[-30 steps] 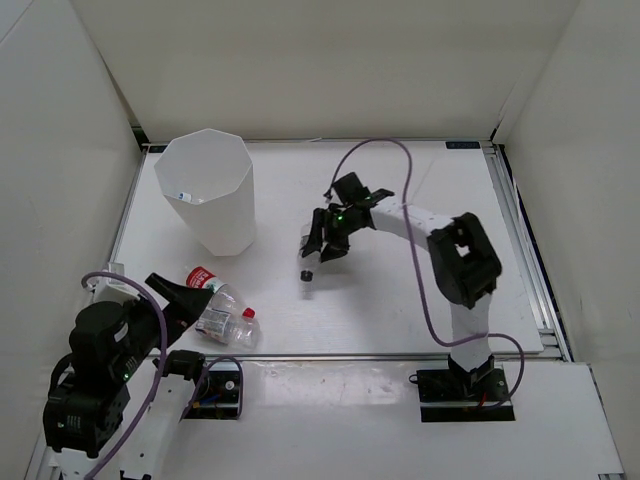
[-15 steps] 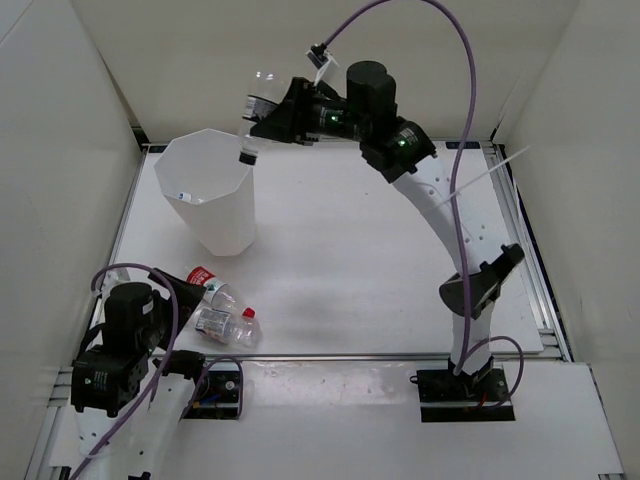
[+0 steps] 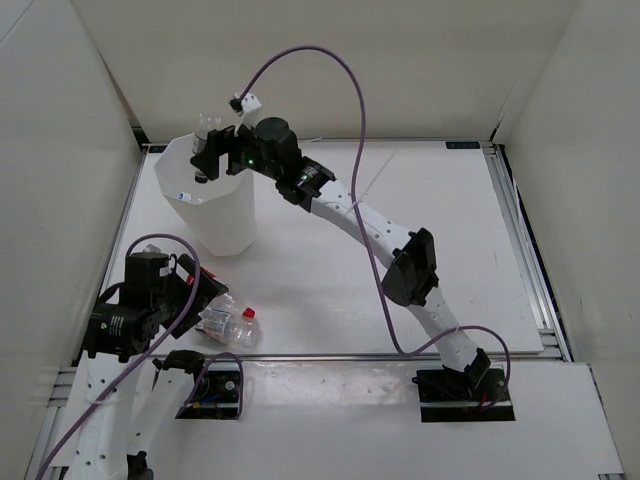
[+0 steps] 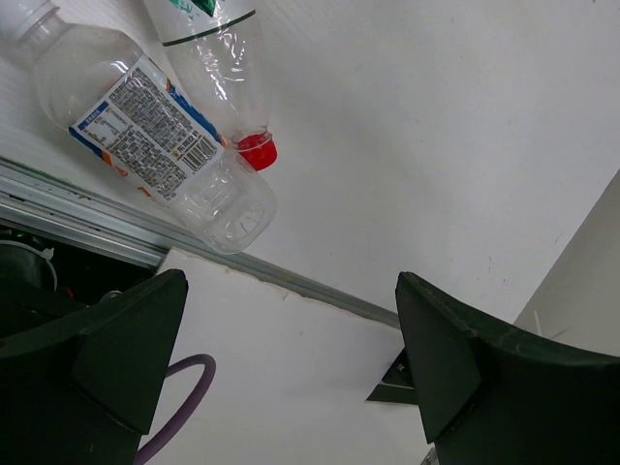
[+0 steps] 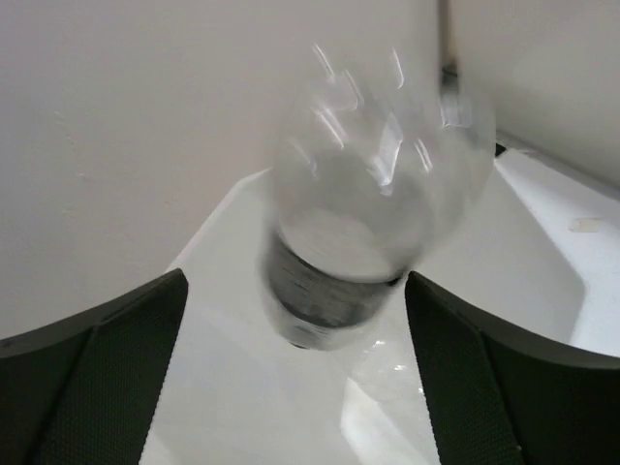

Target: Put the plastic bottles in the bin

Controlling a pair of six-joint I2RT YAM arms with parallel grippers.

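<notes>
Top external view: my right claw (image 3: pixel 212 152) hangs over the bin (image 3: pixel 228 222) at the far left. Its fingers are spread wide, and a blurry clear bottle (image 5: pixel 360 223) sits between them, touching neither. My left claw (image 4: pixel 291 291) is spread wide too, above a labelled bottle (image 4: pixel 145 126) and a red-capped bottle (image 4: pixel 221 73) lying near left.

The bin (image 3: pixel 215 215), white, translucent and faceted, is standing upright at the table's far left, its mouth opening upward. One clear bottle (image 3: pixel 205 135) is hanging cap-down over that mouth, showing blurred in the right wrist view. Two more are lying on their sides near the front-left edge, touching: a labelled bottle (image 4: pixel 145 126) and a red-capped bottle (image 4: pixel 228 77).
</notes>
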